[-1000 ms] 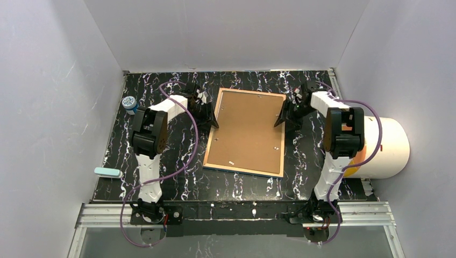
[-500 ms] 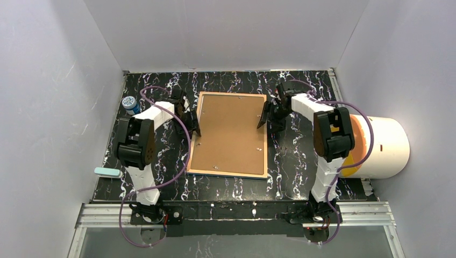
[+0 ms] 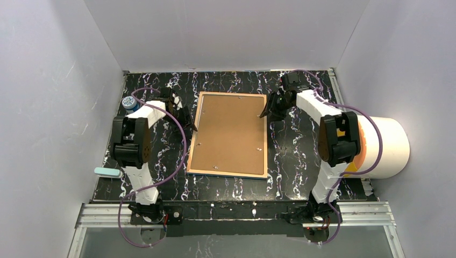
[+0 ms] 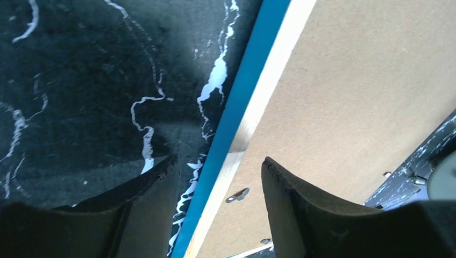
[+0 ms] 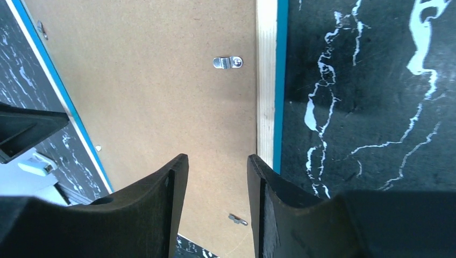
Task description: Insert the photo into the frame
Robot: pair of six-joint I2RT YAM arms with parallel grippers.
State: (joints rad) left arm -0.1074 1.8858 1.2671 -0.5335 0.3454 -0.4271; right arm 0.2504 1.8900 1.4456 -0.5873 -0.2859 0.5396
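The frame (image 3: 192,141) lies face down in the middle of the table, with its blue rim and light wood back edge showing. The brown backing board (image 3: 228,131) fills it. The photo is hidden. My left gripper (image 3: 188,121) is open at the frame's left edge. In the left wrist view its jaws (image 4: 219,160) straddle the blue rim (image 4: 244,86) without touching it. My right gripper (image 3: 267,112) is open at the frame's right edge. In the right wrist view it (image 5: 217,157) hangs over the board (image 5: 150,70) just inside the wood edge (image 5: 266,80).
A large white cylinder (image 3: 384,148) lies off the table's right side. A small blue-capped jar (image 3: 128,103) stands at the far left. A pale blue block (image 3: 107,172) lies at the near left edge. Small metal clips (image 5: 227,62) sit on the board. Walls close in on three sides.
Both grippers slid the frame to the left and squared it up. Since half a second ago the frame has stayed put, and both grippers have drawn slightly away from its edges.
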